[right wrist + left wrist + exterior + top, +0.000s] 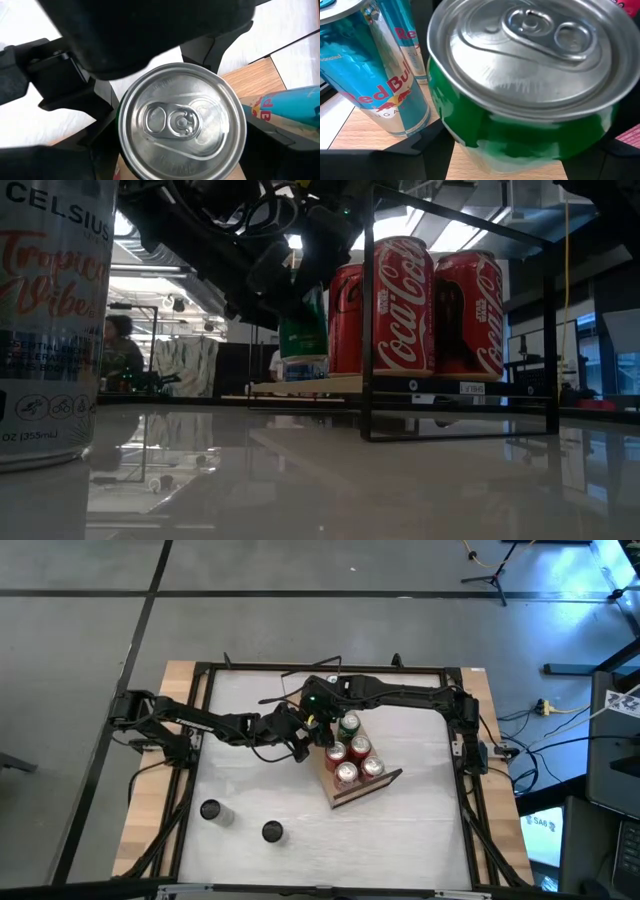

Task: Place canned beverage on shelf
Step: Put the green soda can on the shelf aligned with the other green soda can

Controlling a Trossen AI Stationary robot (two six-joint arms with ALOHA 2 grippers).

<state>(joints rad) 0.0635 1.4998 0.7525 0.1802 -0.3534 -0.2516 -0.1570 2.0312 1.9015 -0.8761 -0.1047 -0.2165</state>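
left gripper clamped on green can upright around the middle of the shelf, beside red cans; right gripper just above, finger state unclear.

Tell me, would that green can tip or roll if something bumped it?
Probably. The green can is tall and narrow, so a side bump might tip it. Its round, shiny metal sides look slippery, so once down it would likely roll across the wooden shelf.
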